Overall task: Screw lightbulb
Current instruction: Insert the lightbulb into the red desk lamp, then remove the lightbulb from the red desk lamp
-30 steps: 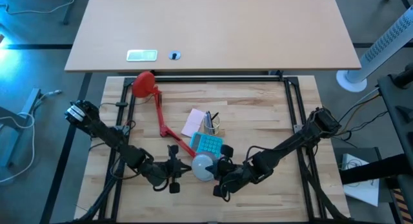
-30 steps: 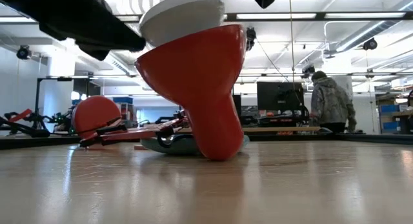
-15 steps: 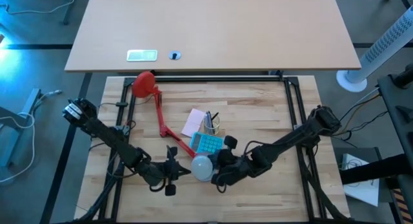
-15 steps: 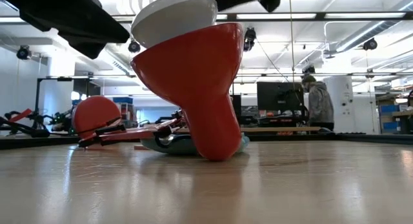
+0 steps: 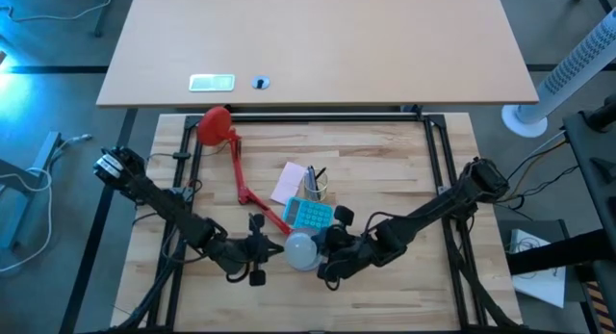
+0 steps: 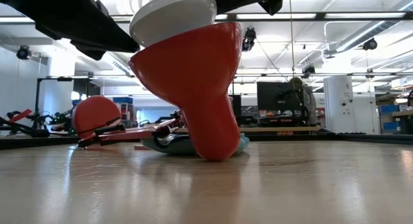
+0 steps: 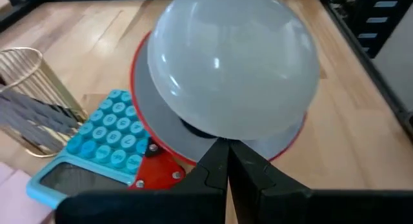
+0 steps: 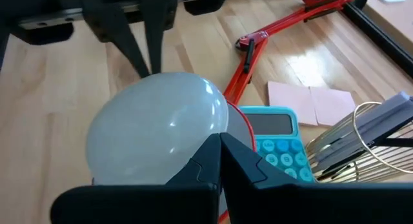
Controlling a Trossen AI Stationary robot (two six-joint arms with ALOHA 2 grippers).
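Lower centre of the high view: lightbulb (image 5: 301, 247), dome up in the red lamp shade (image 6: 193, 88). Flanked closely by left gripper (image 7: 226, 153) and right gripper (image 8: 219, 146), fingers pressed together on nothing, likely steadying rather than twisting. Screw base and socket hidden under the dome; seating unclear.

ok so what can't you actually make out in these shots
- Screw base of the lightbulb: in every view, hidden under its own dome and inside the red lamp shade.
- Left hand and right hand: in the low view, cut off by the top edge.
- Key labels on the calculator: too small in every view.
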